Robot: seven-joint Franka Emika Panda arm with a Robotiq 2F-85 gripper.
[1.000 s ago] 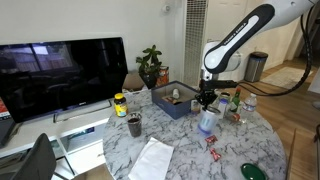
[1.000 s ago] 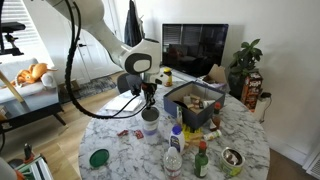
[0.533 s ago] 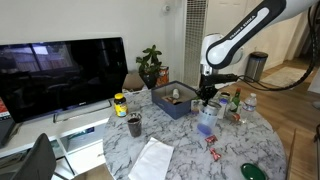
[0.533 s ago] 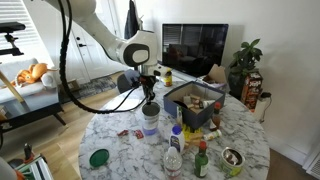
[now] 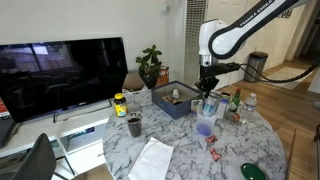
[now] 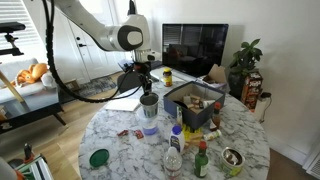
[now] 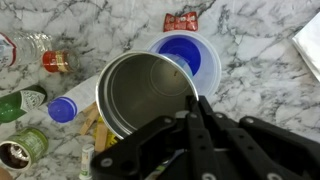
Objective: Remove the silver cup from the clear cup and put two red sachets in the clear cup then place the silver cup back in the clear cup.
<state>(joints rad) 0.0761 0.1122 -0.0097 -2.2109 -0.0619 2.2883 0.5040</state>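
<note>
Step in hand: removal of the silver cup, clamped at the rim by the gripper and held directly above the clear cup, apart from it. Next, judged: set down beside the clear cup, release, then pick up a red sachet lying near the clear cup. No brand, label or writing legible.

Round marble table is sitting mid-room, TV is standing against white wall, plant beside it, wood floor showing.
</note>
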